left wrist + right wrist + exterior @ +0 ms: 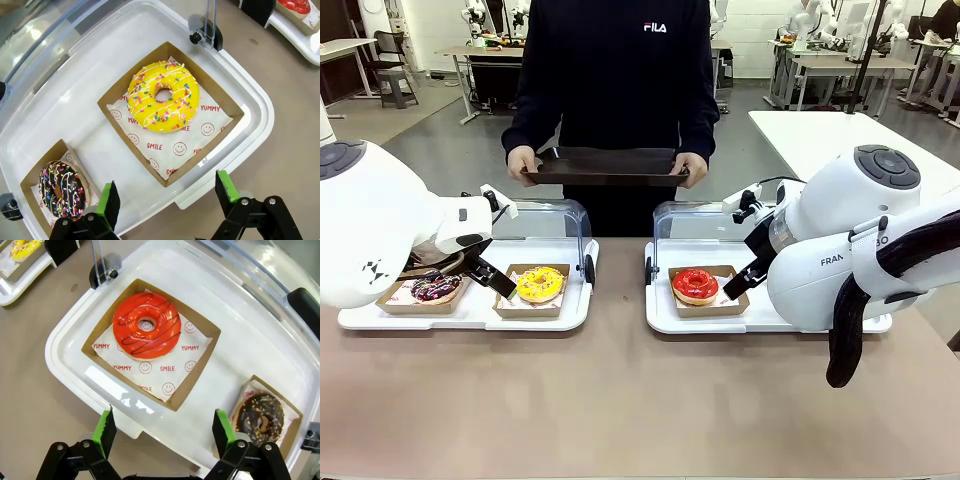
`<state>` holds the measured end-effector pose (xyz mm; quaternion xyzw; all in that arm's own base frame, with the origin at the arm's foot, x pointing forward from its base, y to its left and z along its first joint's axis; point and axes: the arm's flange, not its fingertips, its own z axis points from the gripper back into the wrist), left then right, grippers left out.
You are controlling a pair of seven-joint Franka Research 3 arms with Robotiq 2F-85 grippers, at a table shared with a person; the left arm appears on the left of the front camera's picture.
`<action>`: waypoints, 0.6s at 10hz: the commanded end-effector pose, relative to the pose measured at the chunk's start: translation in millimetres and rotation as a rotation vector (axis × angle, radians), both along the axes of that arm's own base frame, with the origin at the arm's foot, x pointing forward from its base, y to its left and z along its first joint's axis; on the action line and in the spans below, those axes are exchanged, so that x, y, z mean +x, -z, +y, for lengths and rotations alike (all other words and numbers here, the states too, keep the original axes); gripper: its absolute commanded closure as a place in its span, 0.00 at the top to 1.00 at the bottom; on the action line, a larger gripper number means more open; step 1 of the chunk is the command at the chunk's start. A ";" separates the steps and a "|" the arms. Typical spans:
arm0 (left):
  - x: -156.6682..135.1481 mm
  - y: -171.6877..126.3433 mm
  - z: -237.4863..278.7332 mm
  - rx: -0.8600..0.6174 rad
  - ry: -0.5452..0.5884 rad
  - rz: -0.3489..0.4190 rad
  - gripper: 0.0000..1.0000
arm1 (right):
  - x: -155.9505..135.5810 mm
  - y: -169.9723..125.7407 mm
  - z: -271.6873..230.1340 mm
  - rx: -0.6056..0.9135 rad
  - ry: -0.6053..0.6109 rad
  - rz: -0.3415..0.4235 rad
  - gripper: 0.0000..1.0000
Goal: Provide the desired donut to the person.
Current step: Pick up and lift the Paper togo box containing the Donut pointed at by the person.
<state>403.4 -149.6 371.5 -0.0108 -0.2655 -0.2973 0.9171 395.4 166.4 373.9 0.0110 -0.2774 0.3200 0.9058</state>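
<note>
Evidently, left end effector (166, 187) held wide apart, empty, beside yellow donut (162, 96) at left side of tabletop (620, 400); right end effector (164, 420) likewise beside red donut (146, 325), right side. At far edge, dark tray (610, 165) held out by person (620, 70), likely for receiving. Wanted donut not determinable.

2 trays sit side by side on the table (620, 400): left tray (470, 318), right tray (660, 312). Left tray holds 2 boxes side by side, left outer donut (436, 288) in 1, left inner donut (540, 284) in the other. Right tray: right inner donut (695, 285) boxed, right outer donut (261, 420) boxed farther out. Person (620, 80) stands behind the table, centred, holding a serving tray (610, 165) behind both trays.
</note>
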 end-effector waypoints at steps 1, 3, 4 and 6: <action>-13.8 -19.3 18.1 0.011 0.016 0.002 1.00 | -17.1 -29.6 -12.6 -0.012 -0.078 -0.046 1.00; -47.5 -55.2 59.4 -0.051 0.094 0.047 1.00 | -42.8 -75.5 -54.2 0.005 -0.214 -0.007 1.00; -62.8 -66.9 79.7 -0.064 0.146 0.076 1.00 | -51.6 -92.4 -74.5 0.013 -0.282 0.001 1.00; -81.5 -82.8 116.6 -0.128 0.281 0.056 1.00 | -54.3 -113.7 -114.4 0.017 -0.392 -0.014 1.00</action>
